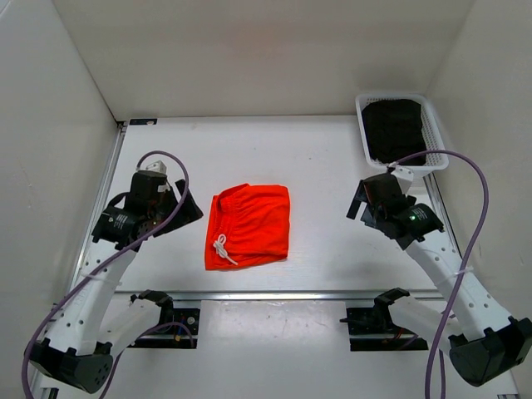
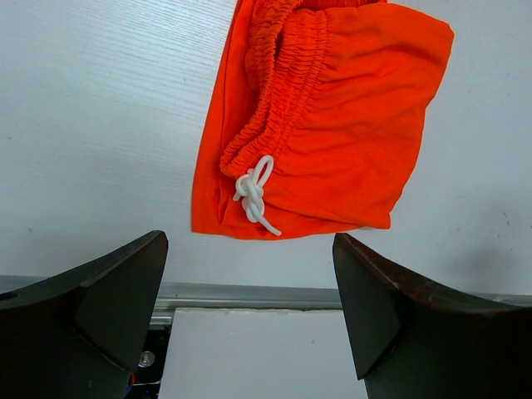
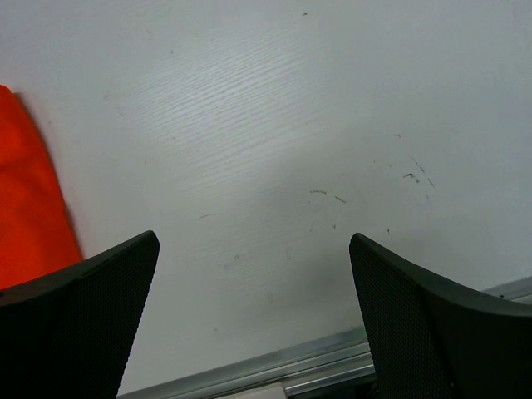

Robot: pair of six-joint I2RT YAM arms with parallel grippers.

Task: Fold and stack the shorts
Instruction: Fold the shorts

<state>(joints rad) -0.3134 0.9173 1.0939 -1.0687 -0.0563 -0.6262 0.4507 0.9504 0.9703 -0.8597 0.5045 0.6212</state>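
Observation:
The orange-red shorts (image 1: 249,225) lie folded into a rough square on the white table, waistband to the left with the knotted white drawstring (image 1: 222,248) near the front left corner. In the left wrist view the shorts (image 2: 332,125) and the drawstring (image 2: 254,194) lie beyond the fingers. My left gripper (image 1: 184,205) is open and empty, just left of the shorts. My right gripper (image 1: 359,202) is open and empty, well right of the shorts; only an edge of the shorts (image 3: 25,208) shows in its view.
A white basket (image 1: 432,125) holding dark folded fabric (image 1: 393,129) stands at the back right corner. A metal rail (image 1: 274,294) runs along the table's front edge. White walls enclose the table on the left, back and right.

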